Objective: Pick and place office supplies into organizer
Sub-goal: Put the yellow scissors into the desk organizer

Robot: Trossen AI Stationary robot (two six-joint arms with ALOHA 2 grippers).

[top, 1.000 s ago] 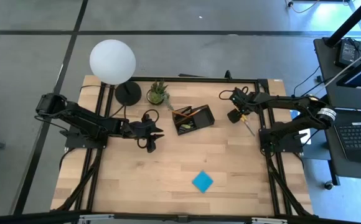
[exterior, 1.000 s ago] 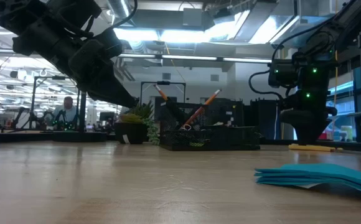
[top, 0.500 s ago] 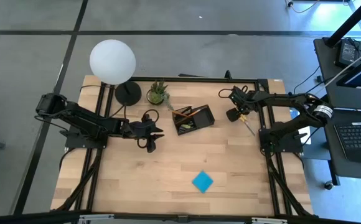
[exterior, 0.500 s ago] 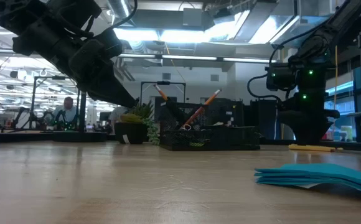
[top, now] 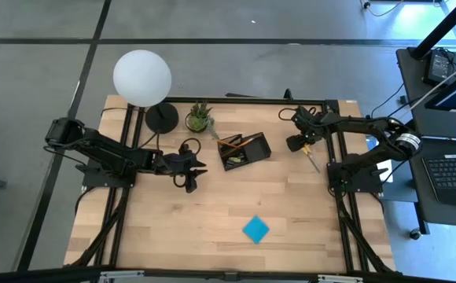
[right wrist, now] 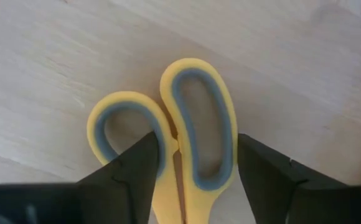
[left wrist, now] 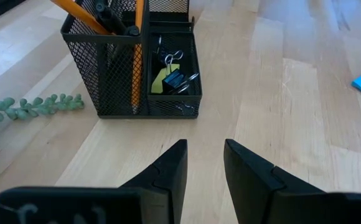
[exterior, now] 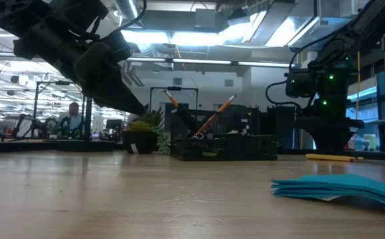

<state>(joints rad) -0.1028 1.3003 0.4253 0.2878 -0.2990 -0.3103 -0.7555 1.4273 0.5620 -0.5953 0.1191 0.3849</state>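
The yellow-handled scissors [top: 311,157] lie flat on the wood near the table's right edge. My right gripper [top: 293,145] is open and points down over their handles [right wrist: 196,124]; its fingers stand on either side of the larger loop. The black mesh organizer [top: 244,149] stands at the table's middle, holding orange pencils [left wrist: 138,37], black clips [left wrist: 175,78] and a yellow block [left wrist: 160,82]. A blue sticky-note pad [top: 255,229] lies flat toward the near edge. My left gripper [top: 203,167] is open and hovers left of the organizer. My right gripper: one finger [right wrist: 140,165] overlaps the smaller handle loop [right wrist: 106,130] in the wrist view, and I cannot tell whether it touches it. The scissors lie flat on the table.
A lamp with a white globe [top: 142,76] and a round black base [top: 162,118] stands at the far left, next to a small potted plant [top: 199,118]. Bare wood stretches between the organizer and the pad [exterior: 338,189]. A desk with a keyboard stands beyond the right edge.
My right arm has shifted slightly over the scissors, and its wrist has turned a little. The scissors lie where they were.
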